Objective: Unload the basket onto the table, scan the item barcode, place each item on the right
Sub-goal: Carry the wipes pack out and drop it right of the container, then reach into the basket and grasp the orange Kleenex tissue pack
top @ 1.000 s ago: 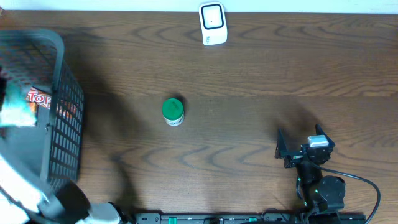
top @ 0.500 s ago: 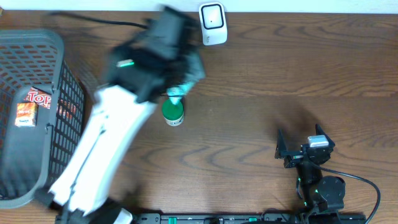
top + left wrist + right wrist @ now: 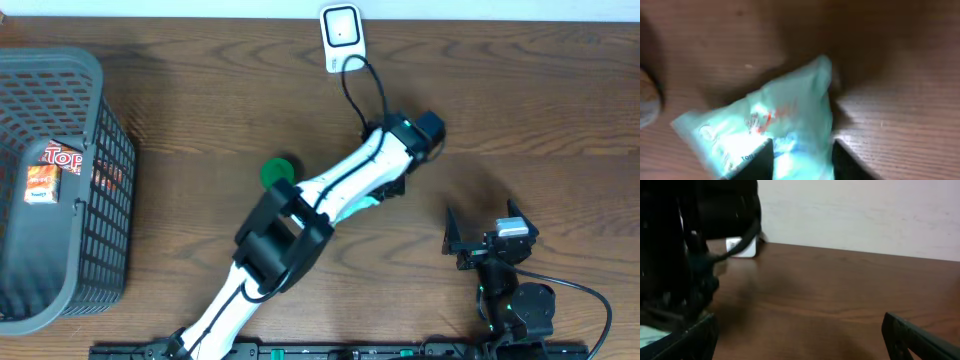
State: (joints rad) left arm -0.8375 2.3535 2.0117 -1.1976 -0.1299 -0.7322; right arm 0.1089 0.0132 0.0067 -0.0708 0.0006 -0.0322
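A teal plastic packet (image 3: 775, 120) lies on the brown table, its near end between my left gripper's (image 3: 802, 152) two dark fingers. The fingers stand apart on either side of it, open. From overhead the left arm reaches across the table and its wrist (image 3: 405, 140) covers the gripper; a teal sliver of the packet (image 3: 368, 203) shows under it. The white barcode scanner (image 3: 342, 38) stands at the table's far edge. My right gripper (image 3: 480, 228) rests wide open near the front right, nothing between its fingers (image 3: 900, 332).
A green-lidded can (image 3: 275, 172) stands left of the left arm, partly hidden by it. A grey mesh basket (image 3: 95, 120) at the far left holds a red-lettered pack (image 3: 62, 157) and a small orange box (image 3: 41, 185).
The left arm swung from the basket across the table to right of centre, bringing the teal packet down onto the wood. Its jaws have parted. The right arm has not moved.
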